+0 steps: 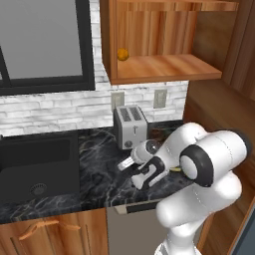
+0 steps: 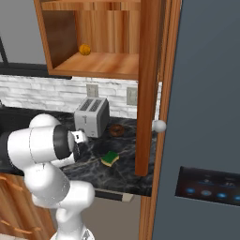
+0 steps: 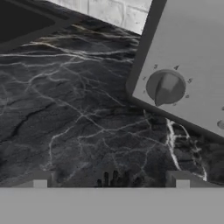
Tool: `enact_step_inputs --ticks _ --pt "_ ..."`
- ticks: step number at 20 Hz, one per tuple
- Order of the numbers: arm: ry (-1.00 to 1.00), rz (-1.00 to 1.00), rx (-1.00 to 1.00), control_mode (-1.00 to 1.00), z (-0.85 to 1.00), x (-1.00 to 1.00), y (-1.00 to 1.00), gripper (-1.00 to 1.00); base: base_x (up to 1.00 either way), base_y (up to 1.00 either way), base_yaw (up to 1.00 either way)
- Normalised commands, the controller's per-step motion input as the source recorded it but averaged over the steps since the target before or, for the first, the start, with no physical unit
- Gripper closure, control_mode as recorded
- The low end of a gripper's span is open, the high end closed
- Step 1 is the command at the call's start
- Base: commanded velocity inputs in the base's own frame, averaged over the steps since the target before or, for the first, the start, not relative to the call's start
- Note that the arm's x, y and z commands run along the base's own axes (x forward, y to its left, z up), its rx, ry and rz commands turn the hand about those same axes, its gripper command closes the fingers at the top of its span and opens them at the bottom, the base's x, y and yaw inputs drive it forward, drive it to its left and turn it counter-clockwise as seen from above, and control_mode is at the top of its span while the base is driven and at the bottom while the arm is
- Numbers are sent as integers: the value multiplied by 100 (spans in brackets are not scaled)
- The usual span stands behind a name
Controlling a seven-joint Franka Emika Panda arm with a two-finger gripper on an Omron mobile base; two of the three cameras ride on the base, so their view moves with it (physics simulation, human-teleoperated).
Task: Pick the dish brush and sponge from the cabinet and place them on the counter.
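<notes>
My gripper [image 3: 111,183] is open just above the black marble counter [image 3: 65,109], its two fingertips [image 3: 41,179] set wide apart. Dark bristles of the dish brush [image 3: 118,177] show low between them on the counter, black on black and mostly hidden. In the left base view the gripper [image 1: 127,164] hangs low in front of the toaster. The green and yellow sponge [image 2: 110,158] lies flat on the counter [image 2: 93,154] to the right of the arm. The wall cabinet [image 1: 164,69] stands open, with a small orange ball [image 1: 122,54] on its shelf.
A silver toaster [image 1: 130,127] stands against the brick wall, its side knob [image 3: 165,87] close ahead of the hand. The black sink [image 1: 35,167] lies to the left. The open cabinet door [image 2: 147,84] with its grey knob [image 2: 159,125] hangs at the right. A small brown ring [image 2: 117,130] sits beside the toaster.
</notes>
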Motion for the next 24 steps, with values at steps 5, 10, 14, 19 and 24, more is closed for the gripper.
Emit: enact_step_inputs --ticks 5,10,14,19,24 --pt "1 0 5 -100 68 -22 -25 -100 0 0 0" --pt "5 0 3 -100 73 -27 -29 -100 0 0 0" --pt "6 -1 1 -100 63 -42 -32 -100 0 0 0" --pt "4 -3 0 -100 55 -50 -17 -100 0 0 0" --pt "0 -1 0 -100 54 -64 -3 -100 0 0 0"
